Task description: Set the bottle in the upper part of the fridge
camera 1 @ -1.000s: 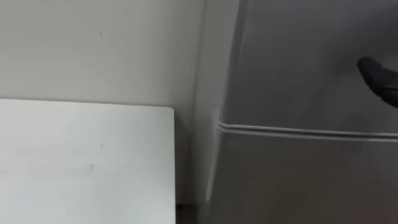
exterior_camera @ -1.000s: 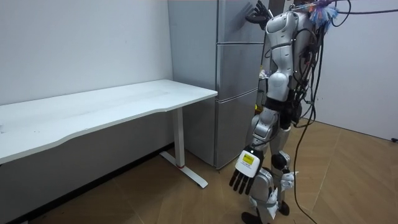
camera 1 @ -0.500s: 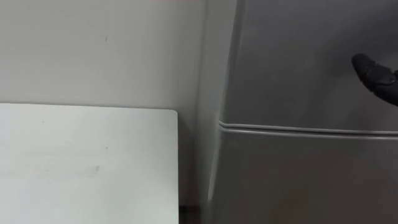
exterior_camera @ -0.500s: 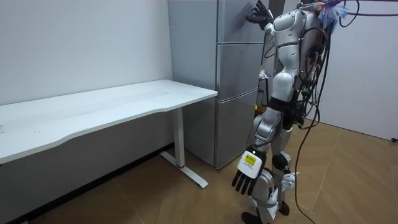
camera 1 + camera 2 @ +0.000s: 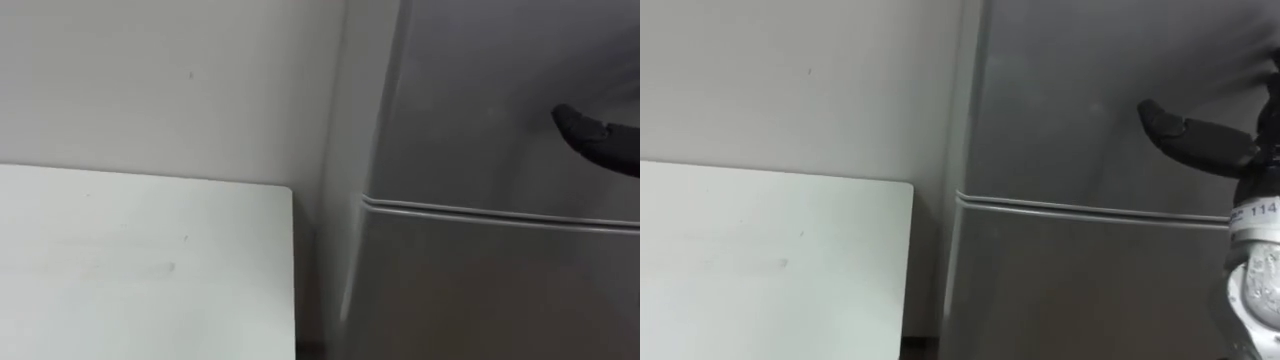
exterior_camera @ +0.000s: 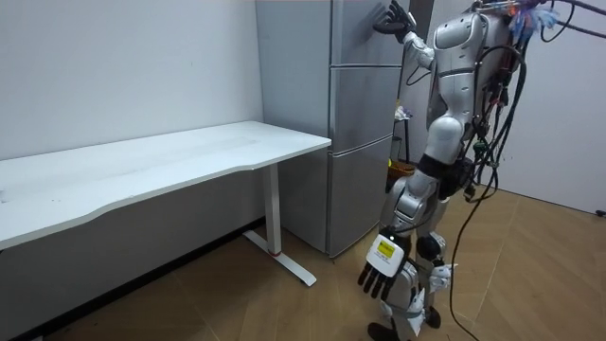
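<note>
Room view: your right hand (image 6: pixel 393 17), spread open, at the shut upper fridge door (image 6: pixel 360 38); left hand (image 6: pixel 379 275) hanging loose, empty, well below it; opening and placing the bottle apparently remain.

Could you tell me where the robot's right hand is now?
The right hand is raised at the upper fridge door, on the eye views' right, just above the seam.

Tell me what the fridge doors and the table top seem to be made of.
Fridge: probably painted or coated sheet metal, grey with a satin sheen; soft reflections show on its doors. Table top: likely laminated board, matt white, a thin flat slab with an even surface.
</note>
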Tool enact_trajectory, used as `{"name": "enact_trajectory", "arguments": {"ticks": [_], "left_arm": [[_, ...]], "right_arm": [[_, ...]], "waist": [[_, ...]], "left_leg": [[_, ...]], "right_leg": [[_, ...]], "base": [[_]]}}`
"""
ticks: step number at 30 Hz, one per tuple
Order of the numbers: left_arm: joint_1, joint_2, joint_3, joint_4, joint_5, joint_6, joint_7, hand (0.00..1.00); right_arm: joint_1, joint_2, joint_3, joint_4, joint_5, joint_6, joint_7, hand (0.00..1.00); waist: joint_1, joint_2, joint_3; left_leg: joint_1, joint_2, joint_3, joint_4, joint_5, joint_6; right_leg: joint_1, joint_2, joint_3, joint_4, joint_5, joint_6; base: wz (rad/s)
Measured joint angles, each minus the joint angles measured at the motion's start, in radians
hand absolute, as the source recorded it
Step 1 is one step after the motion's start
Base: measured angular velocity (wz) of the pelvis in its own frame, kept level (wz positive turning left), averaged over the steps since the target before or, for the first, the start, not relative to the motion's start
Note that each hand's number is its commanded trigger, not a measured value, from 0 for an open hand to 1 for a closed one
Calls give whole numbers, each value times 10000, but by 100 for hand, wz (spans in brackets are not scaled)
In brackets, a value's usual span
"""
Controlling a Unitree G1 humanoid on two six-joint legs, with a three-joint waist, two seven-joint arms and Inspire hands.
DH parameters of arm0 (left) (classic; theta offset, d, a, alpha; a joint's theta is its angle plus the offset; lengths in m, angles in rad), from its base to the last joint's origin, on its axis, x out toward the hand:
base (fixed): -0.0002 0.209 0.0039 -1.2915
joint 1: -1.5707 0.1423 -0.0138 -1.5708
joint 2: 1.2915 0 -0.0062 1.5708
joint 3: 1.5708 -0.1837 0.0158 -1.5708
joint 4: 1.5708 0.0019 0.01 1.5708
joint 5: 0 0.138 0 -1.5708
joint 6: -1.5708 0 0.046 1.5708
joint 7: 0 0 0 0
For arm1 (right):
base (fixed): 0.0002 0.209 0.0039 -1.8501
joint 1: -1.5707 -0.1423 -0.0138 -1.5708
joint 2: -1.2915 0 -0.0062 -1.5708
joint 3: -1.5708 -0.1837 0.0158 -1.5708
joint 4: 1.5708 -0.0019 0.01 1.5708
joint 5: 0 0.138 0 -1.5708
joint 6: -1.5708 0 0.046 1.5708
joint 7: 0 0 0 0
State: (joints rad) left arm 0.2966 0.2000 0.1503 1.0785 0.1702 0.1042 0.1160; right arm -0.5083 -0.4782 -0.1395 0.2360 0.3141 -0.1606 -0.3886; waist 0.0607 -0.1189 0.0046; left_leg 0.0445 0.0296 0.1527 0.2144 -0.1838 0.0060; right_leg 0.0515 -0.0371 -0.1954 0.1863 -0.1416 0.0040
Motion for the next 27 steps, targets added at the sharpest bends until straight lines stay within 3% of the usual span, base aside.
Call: {"name": "enact_trajectory", "arguments": {"ticks": [3,6,9,13,15,17,21,27], "left_arm": [[13,93,-98,-7,0,11,-10,0],[109,166,-89,-92,8,11,-20,0],[172,152,-53,-91,13,2,-43,0],[221,109,22,-107,-2,-12,-51,0],[230,82,125,-232,0,-16,-43,0],[331,9,424,-239,-16,-12,46,0],[457,5,442,-337,-17,-45,174,0],[506,-52,482,-365,-22,-456,292,0]], "right_arm": [[-185,-10,-29,255,249,97,6,0],[-185,-58,-100,223,507,254,-45,0],[-153,-57,-220,-10,1188,311,-55,0],[-26,-59,-413,-637,1754,457,-67,0],[37,-58,-494,-1019,1760,599,-71,0],[39,-59,-497,-1331,1776,733,-109,0],[138,-183,-515,-1566,1942,749,-159,0],[440,-478,-1710,-1751,2723,753,-361,0]], "waist": [[10,-35,-35],[5,-57,-120],[-16,-30,-135],[-75,100,-131],[-242,138,-178],[-336,237,-195],[-580,288,-168],[-763,246,-129]], "left_leg": [[-65,-41,-67,1,80,41],[-55,-68,-125,3,102,57],[-53,-90,-153,2,138,119],[-89,-93,-196,-3,136,120],[-161,-84,-227,-6,136,119],[-138,-78,-209,-19,134,114],[3,-83,-189,-179,125,97],[-1,-91,-218,-285,87,74]], "right_leg": [[-33,-33,-8,-1,44,-16],[-6,-47,-29,-8,88,46],[37,-48,-39,-27,141,-4],[27,-33,-21,-70,133,3],[9,-6,-42,-182,139,47],[34,6,-36,-179,187,-34],[189,11,-61,-203,170,-48],[208,35,-107,-359,124,-39]], "base": [[7],[6],[2],[3],[6],[0],[0],[1]]}}
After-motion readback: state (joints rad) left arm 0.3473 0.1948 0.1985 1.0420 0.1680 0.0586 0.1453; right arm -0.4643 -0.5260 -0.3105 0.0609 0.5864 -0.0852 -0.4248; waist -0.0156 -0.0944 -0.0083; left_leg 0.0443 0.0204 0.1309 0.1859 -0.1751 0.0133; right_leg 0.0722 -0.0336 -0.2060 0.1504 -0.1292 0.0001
